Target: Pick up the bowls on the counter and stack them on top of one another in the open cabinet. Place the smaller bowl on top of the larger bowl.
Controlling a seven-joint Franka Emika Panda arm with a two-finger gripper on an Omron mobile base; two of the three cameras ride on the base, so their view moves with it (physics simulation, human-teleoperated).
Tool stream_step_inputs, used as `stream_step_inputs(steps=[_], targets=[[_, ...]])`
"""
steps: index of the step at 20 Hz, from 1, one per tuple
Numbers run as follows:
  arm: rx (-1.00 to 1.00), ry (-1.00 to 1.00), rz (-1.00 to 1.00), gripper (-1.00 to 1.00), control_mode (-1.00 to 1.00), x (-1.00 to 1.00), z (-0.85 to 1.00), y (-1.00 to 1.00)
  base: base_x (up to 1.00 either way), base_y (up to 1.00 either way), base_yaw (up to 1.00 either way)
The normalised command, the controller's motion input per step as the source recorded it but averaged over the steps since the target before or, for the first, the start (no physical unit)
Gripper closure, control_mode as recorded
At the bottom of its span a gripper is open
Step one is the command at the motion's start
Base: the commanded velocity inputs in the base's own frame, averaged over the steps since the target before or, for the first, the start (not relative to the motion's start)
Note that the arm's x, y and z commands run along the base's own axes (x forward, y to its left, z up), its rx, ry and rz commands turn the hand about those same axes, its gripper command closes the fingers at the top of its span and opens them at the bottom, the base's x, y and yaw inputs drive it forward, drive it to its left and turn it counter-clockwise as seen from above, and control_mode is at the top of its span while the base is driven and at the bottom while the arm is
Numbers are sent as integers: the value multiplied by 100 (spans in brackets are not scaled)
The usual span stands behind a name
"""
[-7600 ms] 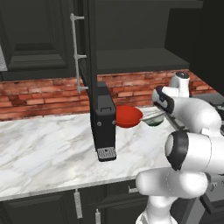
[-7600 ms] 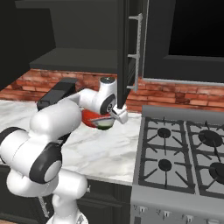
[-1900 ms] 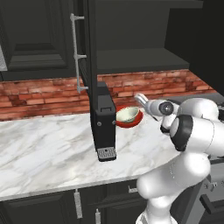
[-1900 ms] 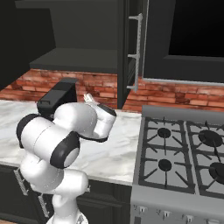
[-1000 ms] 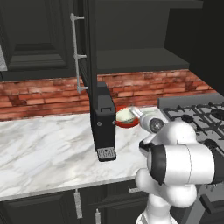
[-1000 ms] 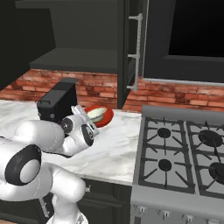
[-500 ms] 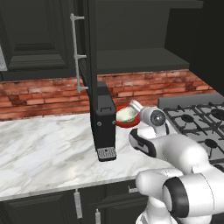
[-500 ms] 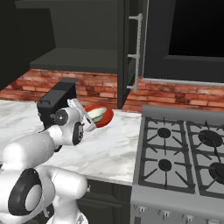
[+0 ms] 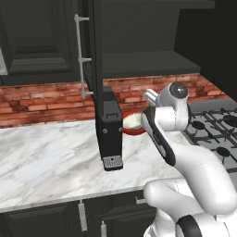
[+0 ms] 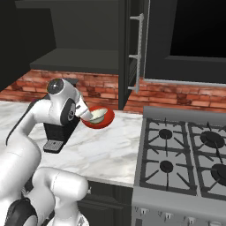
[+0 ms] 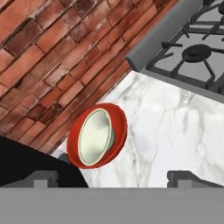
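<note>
Marble counter (image 11: 175,127) carries two bowls, one cream bowl (image 11: 94,138) inside one red bowl (image 11: 117,131); jaws wide open, empty

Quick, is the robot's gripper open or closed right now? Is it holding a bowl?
Gripper: open, holding nothing; the cream-white bowl sits inside the red bowl on the counter.

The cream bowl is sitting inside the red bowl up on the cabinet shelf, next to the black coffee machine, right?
Not quite. The smaller bowl does sit inside the larger bowl, beside the coffee machine, but the pair rests on the counter, not on the shelf of the open cabinet. The right base view shows this.
</note>
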Motion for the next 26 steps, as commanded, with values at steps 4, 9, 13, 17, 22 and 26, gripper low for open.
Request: stream_step_inputs(steps=[4,9,13,17,22,26], targets=[[0,10,7,-100,-100,-89,6,-8,0,0,0],[0,3,6,-100,-100,-50,-2,-1,0,0,0],[0,2,0,-100,-100,0,-4,0,0,0,0],[6,9,0,-100,-100,9,-35,-8,0,0,0],[14,11,3,-100,-100,22,-20,-19,0,0,0],[9,5,3,-100,-100,7,-8,-9,0,0,0]])
